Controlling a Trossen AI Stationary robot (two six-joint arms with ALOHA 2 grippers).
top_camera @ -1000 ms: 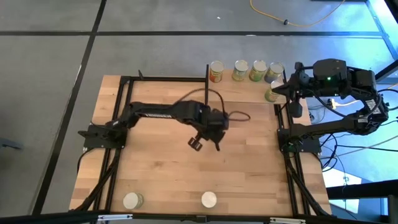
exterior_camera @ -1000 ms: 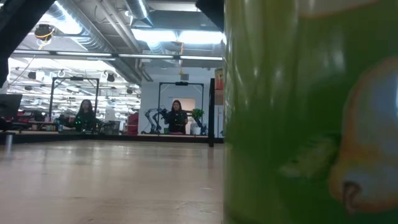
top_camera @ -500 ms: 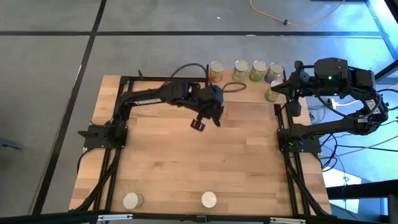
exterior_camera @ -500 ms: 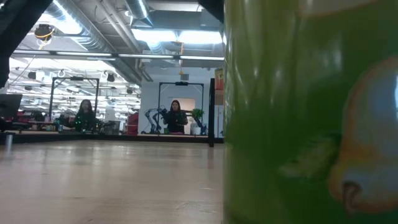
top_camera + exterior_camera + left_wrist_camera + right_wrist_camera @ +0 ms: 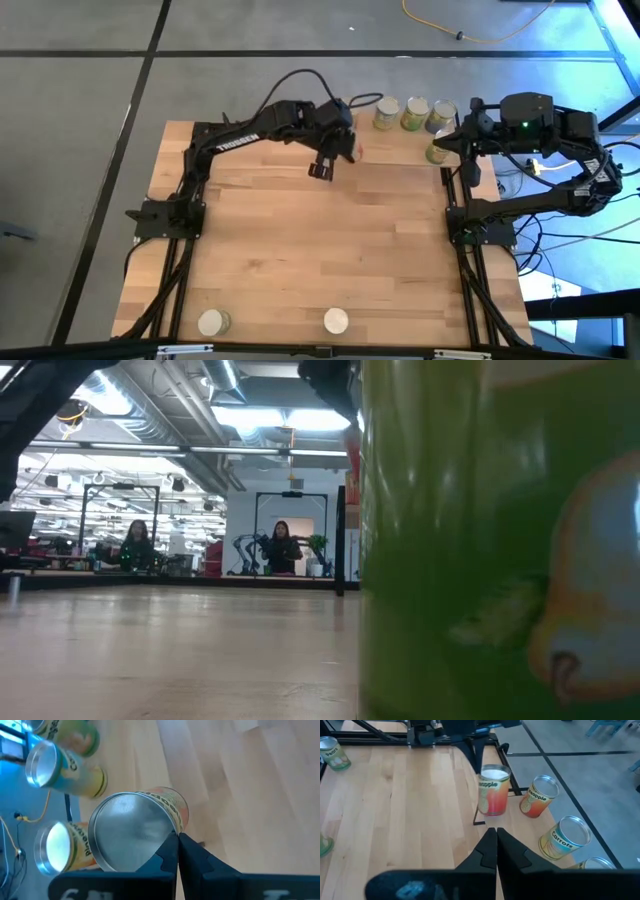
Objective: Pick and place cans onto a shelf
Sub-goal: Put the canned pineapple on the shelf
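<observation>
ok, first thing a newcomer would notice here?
Probably the green can right against the low camera, filling the right half of that view. Next, the left gripper, jaws shut, reaching to the table's far edge over an orange-red can at the end of the row of cans.

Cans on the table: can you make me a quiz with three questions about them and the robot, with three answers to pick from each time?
1. Where do the two lone cans stand?
A. at the edge of the table opposite the row of cans
B. in the middle of the table
C. on the floor

2. What colour is the can closest to the low camera?
A. blue
B. green
C. purple

3. How does the left gripper hold its fingers?
A. wide open
B. around a spoon
C. shut together

Answers: 1 A, the high view shows both at that edge; 2 B, its green label fills the low view; 3 C, the left wrist view shows them touching.
</observation>
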